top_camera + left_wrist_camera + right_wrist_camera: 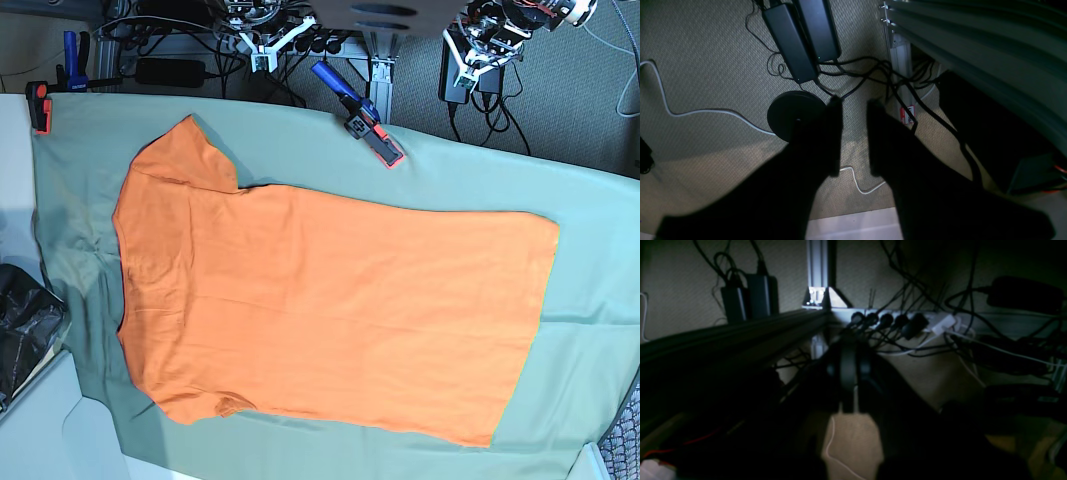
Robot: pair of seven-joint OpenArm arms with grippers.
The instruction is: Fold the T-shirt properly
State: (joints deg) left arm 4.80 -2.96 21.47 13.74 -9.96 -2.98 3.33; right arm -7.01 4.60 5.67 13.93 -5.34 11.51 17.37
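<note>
The shirt [330, 310] lies flat and unfolded on the table cover [590, 220] while both arms hang back off the far edge — left gripper [853, 103] slightly spread, right gripper [848, 373] pressed together — so each should reach for a matching corner.

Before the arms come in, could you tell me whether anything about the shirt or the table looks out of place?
Nothing is damaged or spilled. The T-shirt lies flat and unfolded on the table cover. Its near sleeve is tucked partly under, while the far sleeve spreads out. The cover is rumpled along its left edge.
</note>
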